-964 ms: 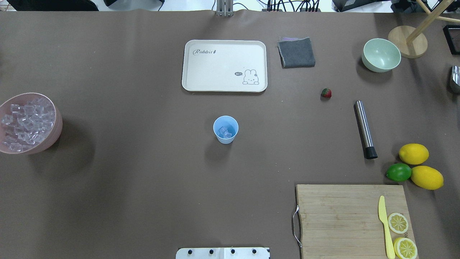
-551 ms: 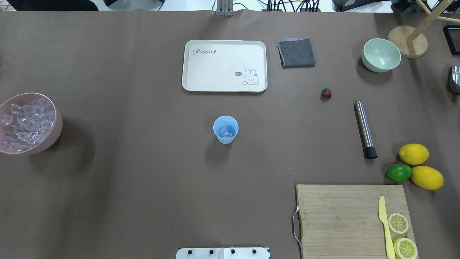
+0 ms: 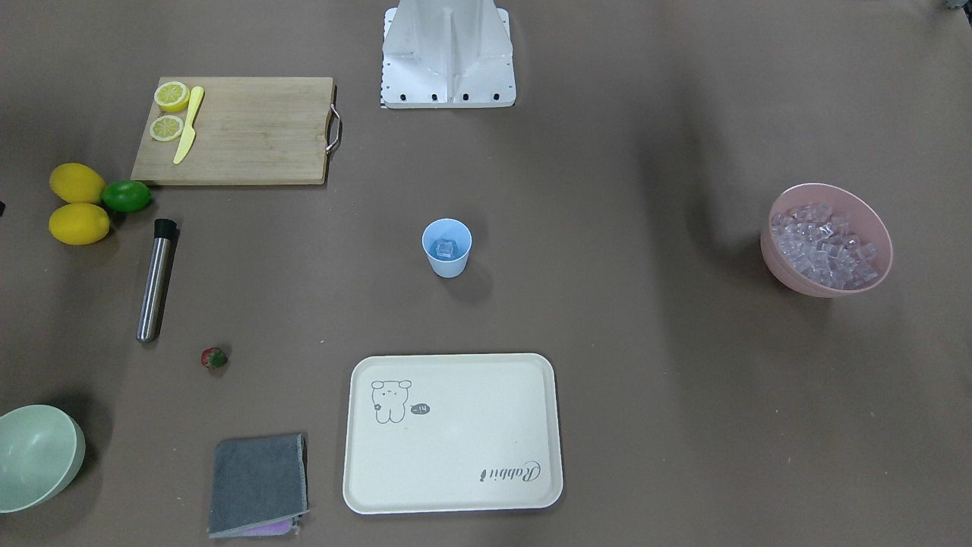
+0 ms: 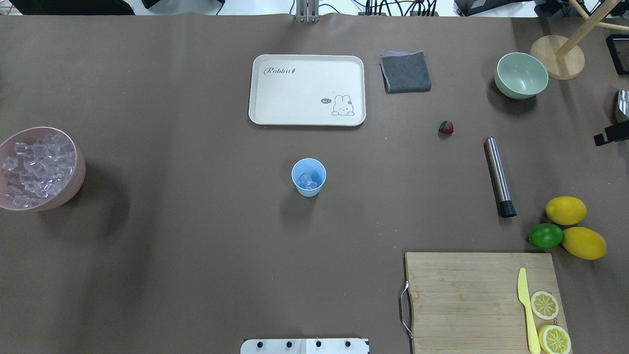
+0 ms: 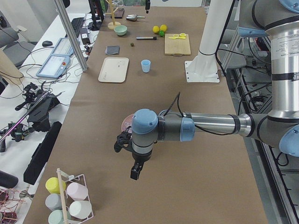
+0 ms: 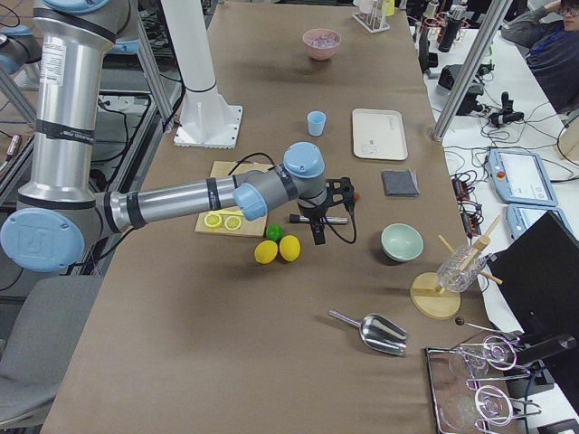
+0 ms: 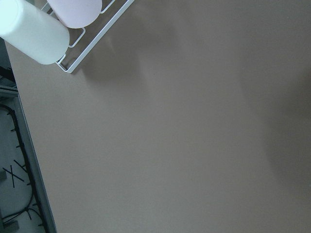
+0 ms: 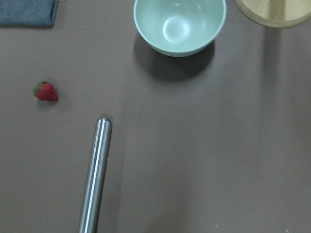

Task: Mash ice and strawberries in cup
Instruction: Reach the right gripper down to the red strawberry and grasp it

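Cup (image 3: 448, 264) standing upright mid-counter (image 4: 196, 221), light blue, tapered, no handle. Inside it, a few clear glassy cubes of ice (image 4: 308, 181) sit low at the bottom, faintly bluish against the plastic. The strawberry (image 4: 446, 127) is not in there: it lies alone on the brown surface, well off to the cup's right and a little farther from the robot, small and red with a green leafy end. A steel rod (image 4: 499, 176) with a black tip lies farther right of the cup than the berry does. Way out on the cup's left, a pink bowl (image 4: 78, 169) heaped with more cubes.

Right end effector (image 6: 317, 231) hangs above the counter far to the cup's right, near the rod; whether its fingers are spread or closed, I cannot tell. Left end effector (image 5: 135, 171) points down over bare counter far left of the cup, beyond the pink bowl; cannot tell its spread either.
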Controlling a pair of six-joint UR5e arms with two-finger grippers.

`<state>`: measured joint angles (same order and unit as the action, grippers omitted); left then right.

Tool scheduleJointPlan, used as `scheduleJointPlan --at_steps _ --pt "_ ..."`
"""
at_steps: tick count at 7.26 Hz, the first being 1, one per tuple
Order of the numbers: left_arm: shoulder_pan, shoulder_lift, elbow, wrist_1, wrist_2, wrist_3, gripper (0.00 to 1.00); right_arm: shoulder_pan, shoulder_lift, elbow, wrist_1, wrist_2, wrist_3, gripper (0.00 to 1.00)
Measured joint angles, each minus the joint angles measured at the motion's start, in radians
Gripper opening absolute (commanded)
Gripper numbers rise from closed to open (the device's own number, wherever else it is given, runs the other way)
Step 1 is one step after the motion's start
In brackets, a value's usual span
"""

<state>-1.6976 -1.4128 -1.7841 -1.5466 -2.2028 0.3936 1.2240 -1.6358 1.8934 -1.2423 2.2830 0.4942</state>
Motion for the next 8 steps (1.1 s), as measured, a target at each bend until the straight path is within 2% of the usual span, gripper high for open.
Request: scheduleJointPlan --at_steps 5,8 --pt "0.000 0.016 0.001 -0.039 0.000 0.002 0.99 -0.216 0.394 -0.322 -0.013 -0.134 0.166 1.00" --pt "0.000 0.077 0.014 -0.191 -0.026 -0.008 0.99 -0.279 0.491 -0.443 -0.004 -0.201 0.223 1.00"
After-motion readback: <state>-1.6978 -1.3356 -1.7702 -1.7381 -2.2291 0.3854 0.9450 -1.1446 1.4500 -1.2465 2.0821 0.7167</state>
